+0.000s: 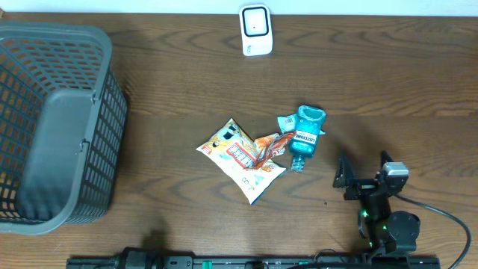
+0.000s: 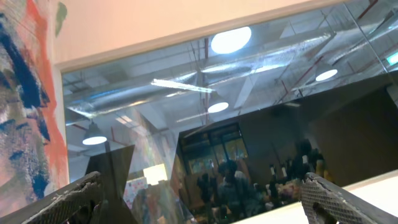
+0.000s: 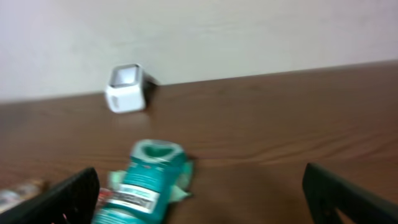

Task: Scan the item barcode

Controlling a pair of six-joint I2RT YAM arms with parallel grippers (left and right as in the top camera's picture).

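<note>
Spread wide and holding nothing, my right gripper [image 1: 363, 158] points across the table [image 1: 187, 90] from its near edge, my left gripper [image 2: 200, 180], equally agape, tilts up at ceiling lights [image 2: 230, 40], with the grey basket [image 1: 45, 112] far left, the snack packet [image 1: 237, 158] touching the teal Listerine bottle [image 1: 305, 131] mid-table, and the white scanner [image 1: 255, 30] beyond.

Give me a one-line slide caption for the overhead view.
Open right gripper beside a teal mouthwash bottle and snack packets; white scanner behind them, grey basket off to one side.

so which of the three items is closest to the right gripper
The teal Listerine bottle, at the pile's right end; the white snack bag and orange packet lie farther left.
</note>
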